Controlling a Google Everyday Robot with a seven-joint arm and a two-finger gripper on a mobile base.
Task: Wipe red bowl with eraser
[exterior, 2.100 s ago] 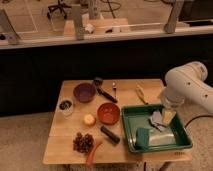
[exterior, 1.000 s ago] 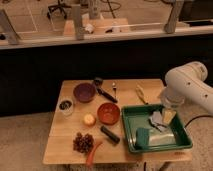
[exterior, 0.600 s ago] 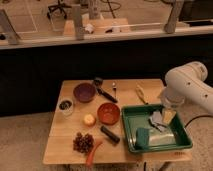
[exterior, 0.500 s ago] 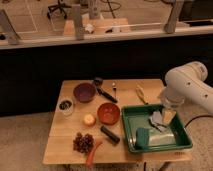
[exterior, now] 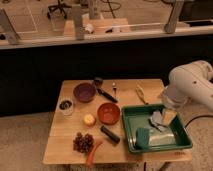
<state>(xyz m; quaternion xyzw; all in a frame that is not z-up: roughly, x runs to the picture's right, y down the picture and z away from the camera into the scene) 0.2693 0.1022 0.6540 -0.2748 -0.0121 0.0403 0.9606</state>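
Note:
The red bowl (exterior: 108,113) sits near the middle of the wooden table (exterior: 132,88). Just in front of it, touching nothing, lies the eraser (exterior: 110,134), a black oblong block turned at an angle. My gripper (exterior: 162,120) hangs at the end of the white arm (exterior: 187,85) on the right, high over the back of the green tray (exterior: 125,131), well right of both bowl and eraser. Its fingers look spread, with nothing between them.
A green sponge (exterior: 142,137) lies in the tray. On the table are a purple bowl (exterior: 84,92), a black-handled utensil (exterior: 104,91), a small cup (exterior: 65,106), a yellow round fruit (exterior: 89,119), dark grapes (exterior: 83,142), a red pepper (exterior: 93,152) and a yellowish utensil (exterior: 140,93).

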